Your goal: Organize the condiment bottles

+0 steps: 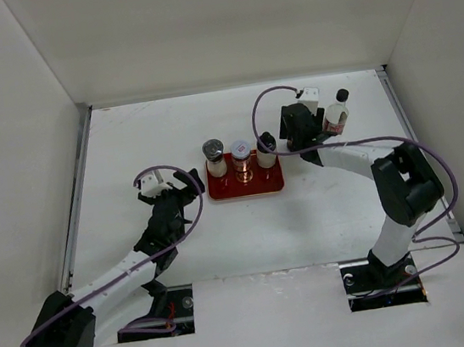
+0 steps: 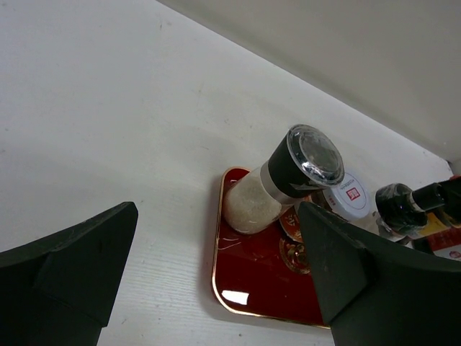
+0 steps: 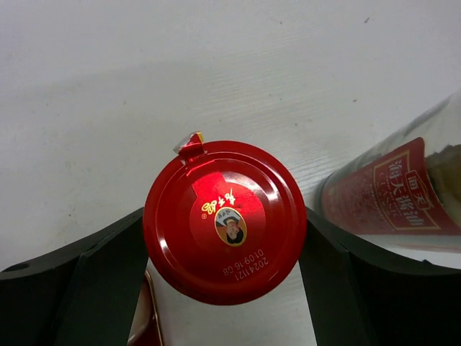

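Note:
A red tray (image 1: pixel 246 185) holds a grey-lidded shaker (image 1: pixel 213 150), a white-lidded shaker (image 1: pixel 240 149) and a white black-capped bottle (image 1: pixel 266 145). My right gripper (image 1: pixel 302 137) is just right of the tray. In the right wrist view its fingers (image 3: pixel 108 267) press both sides of the red cap of the brown bottle (image 3: pixel 225 223); that bottle is hidden under the gripper in the top view. The tall clear black-capped bottle (image 1: pixel 337 113) stands right beside it and also shows in the right wrist view (image 3: pixel 389 191). My left gripper (image 1: pixel 183 180) is open and empty, left of the tray.
In the left wrist view the tray (image 2: pixel 252 281) lies ahead between the open fingers, with the grey-lidded shaker (image 2: pixel 288 169) nearest. White walls enclose the table on three sides. A tray corner (image 3: pixel 144 321) shows under the red cap.

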Robot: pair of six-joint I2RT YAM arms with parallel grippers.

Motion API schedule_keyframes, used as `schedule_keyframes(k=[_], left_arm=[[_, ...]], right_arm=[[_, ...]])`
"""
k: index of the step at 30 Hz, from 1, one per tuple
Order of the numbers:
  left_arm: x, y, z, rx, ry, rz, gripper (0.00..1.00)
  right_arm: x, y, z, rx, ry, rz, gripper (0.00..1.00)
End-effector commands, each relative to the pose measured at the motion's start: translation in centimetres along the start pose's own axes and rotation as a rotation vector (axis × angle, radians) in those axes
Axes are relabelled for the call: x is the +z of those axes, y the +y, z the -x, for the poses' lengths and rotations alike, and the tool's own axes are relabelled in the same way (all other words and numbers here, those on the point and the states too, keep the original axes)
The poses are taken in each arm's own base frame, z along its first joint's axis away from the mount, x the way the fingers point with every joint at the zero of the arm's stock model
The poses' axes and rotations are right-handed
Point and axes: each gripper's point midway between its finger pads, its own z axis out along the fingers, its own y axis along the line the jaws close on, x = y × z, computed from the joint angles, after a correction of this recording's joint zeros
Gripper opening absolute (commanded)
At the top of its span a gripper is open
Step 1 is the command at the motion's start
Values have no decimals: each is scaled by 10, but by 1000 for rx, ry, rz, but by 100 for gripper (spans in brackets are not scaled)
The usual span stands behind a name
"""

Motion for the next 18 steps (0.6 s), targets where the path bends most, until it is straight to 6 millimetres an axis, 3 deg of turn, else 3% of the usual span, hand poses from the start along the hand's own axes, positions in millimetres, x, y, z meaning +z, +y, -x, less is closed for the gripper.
schedule_keyframes(k=[1, 4, 7, 14, 18], left_arm=[[1, -2, 5, -34, -30, -10, 96], [5, 4, 0, -20, -25, 13, 96], [6, 4, 0, -18, -25, 13, 96], [3, 7, 8, -37, -53, 15, 96], [7, 21, 11, -38, -67, 58, 96]], right_arm=[[4, 21, 46, 104, -125, 75, 72], [-8, 19, 60, 136, -175, 88, 58], [-31, 8, 87, 175, -252, 86, 55], [-142, 2, 161, 226, -483, 184, 54], [-207, 29, 174, 214, -546, 357, 54]])
